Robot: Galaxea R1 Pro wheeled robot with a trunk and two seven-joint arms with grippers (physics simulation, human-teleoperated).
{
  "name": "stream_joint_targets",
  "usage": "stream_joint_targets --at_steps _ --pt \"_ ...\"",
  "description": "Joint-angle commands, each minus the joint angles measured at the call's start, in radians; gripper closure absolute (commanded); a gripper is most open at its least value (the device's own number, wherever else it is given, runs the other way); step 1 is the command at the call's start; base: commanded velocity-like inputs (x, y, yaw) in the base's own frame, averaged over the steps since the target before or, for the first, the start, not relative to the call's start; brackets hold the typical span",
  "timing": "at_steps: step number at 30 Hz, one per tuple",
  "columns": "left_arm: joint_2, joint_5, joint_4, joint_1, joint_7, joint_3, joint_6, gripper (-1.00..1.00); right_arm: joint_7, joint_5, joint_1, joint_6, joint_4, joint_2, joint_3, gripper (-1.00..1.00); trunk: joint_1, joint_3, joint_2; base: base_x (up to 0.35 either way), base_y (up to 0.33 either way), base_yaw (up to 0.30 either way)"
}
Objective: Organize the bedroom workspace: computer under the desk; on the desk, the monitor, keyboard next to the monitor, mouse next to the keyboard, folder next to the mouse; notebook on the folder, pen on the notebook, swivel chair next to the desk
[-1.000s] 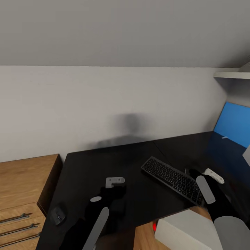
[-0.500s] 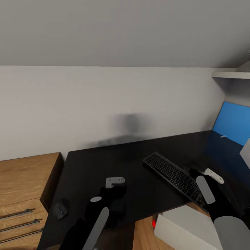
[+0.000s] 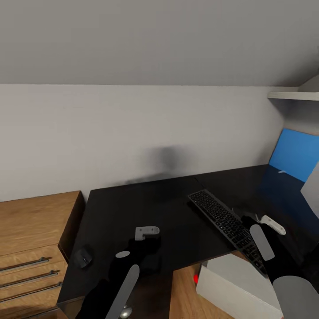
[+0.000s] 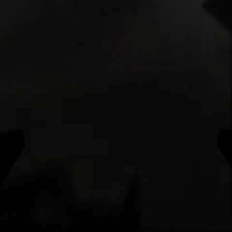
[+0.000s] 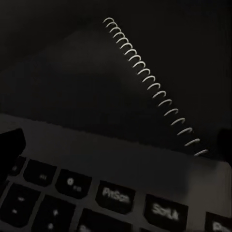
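Observation:
A black keyboard [image 3: 223, 220] lies slanted on the black desk [image 3: 133, 208], and its keys [image 5: 72, 193] appear close up in the right wrist view. My right gripper [image 3: 267, 223] hovers open over the keyboard's near end. Just past the keys lies a dark notebook with a white spiral binding [image 5: 154, 92]. A dark mouse [image 3: 83, 257] rests near the desk's front left corner. The blue monitor [image 3: 294, 155] stands at the far right. My left gripper [image 3: 146, 237] hangs open and empty low over the desk's front middle. The white computer case [image 3: 235, 285] stands on the floor by the desk's front edge.
A wooden drawer unit [image 3: 31, 239] with metal handles adjoins the desk's left side. A white shelf [image 3: 292, 95] juts from the wall at upper right. A grey wall runs behind the desk. Wooden floor [image 3: 186, 297] lies in front of the desk.
The whole picture has shifted, so the camera has moved: desk, mouse and drawers slid rightward and upward in view, and the keyboard appears turned. Both arms keep their pose.

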Motion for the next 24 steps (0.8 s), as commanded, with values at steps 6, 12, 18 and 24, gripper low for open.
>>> stream_joint_targets --at_steps 6,12,18,24 --pt "0.0 0.01 0.009 -0.001 0.01 -0.002 0.001 -1.0 -0.007 -0.011 0.0 0.006 0.003 0.0 0.001 -1.0 0.0 -0.001 0.0 -0.023 0.005 0.0" --pt "0.0 0.01 0.011 -0.001 0.01 -0.002 0.001 -1.0 -0.007 -0.01 0.0 0.006 0.003 0.0 0.002 -1.0 0.0 -0.001 0.0 -0.127 0.086 0.0" --pt "0.0 0.01 0.011 -0.001 0.01 -0.002 0.001 -1.0 -0.007 -0.01 0.0 0.006 0.003 0.001 0.005 -1.0 0.0 -0.001 0.0 -0.041 0.025 0.0" --pt "0.0 0.01 0.011 -0.001 0.01 -0.002 0.001 -1.0 -0.007 -0.01 0.0 0.006 0.003 0.001 0.006 -1.0 0.0 -0.001 0.0 -0.108 0.068 0.0"
